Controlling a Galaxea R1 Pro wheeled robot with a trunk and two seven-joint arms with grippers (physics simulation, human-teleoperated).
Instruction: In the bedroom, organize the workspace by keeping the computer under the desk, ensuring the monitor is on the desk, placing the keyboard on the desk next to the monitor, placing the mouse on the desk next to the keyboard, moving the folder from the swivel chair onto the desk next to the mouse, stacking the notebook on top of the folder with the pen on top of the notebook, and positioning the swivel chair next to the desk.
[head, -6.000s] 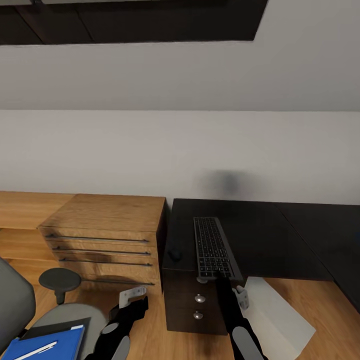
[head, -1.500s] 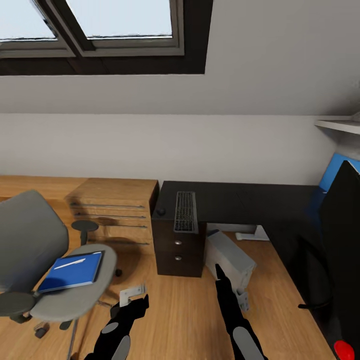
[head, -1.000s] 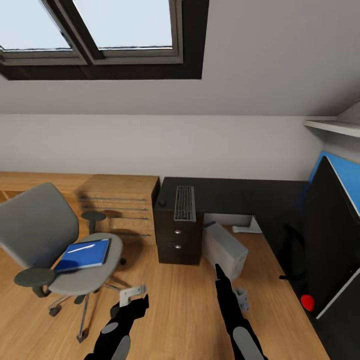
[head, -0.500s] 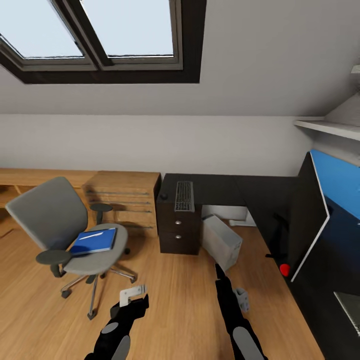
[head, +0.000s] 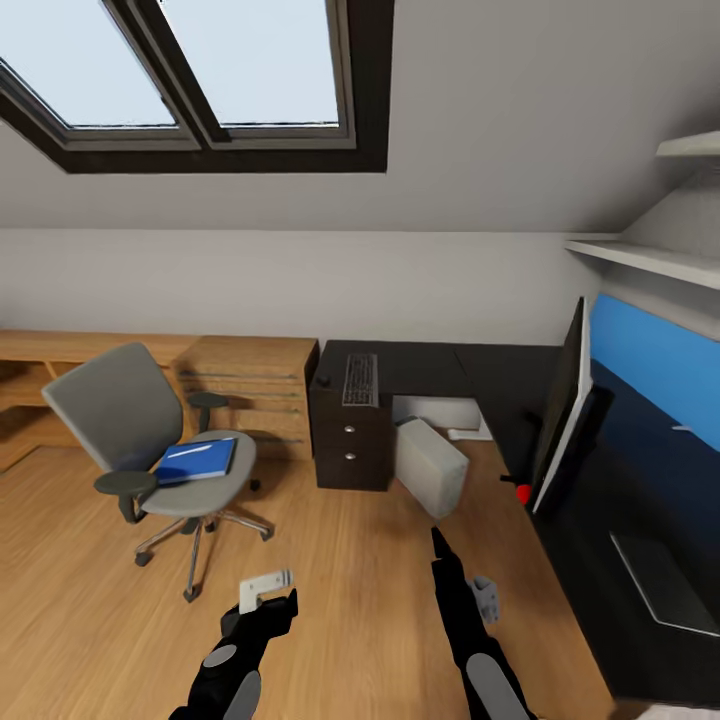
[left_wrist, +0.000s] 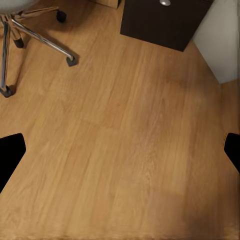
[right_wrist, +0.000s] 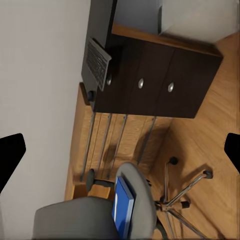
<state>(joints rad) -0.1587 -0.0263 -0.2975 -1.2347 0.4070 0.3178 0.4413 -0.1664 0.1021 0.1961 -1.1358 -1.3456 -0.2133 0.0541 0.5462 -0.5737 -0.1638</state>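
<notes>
The grey swivel chair stands on the wood floor left of the desk, apart from it. The blue folder lies on its seat, also seen edge-on in the right wrist view. The keyboard lies on the desk's left end with the mouse beside it. The monitor stands on the desk's right wing. The computer sits tilted on the floor at the desk's edge. A dark grey notebook lies on the desk at near right. My left gripper and right gripper hang open and empty above the floor.
A dark three-drawer cabinet stands under the desk's left end, with low light-wood cabinets to its left. A bright blue back panel and wall shelves run along the right. The chair's chrome wheeled base spreads over the floor.
The view has pulled back from the desk and swung right, bringing the whole chair, monitor, blue panel and notebook into sight. Both arms keep the same pose, and the things themselves stay put.
</notes>
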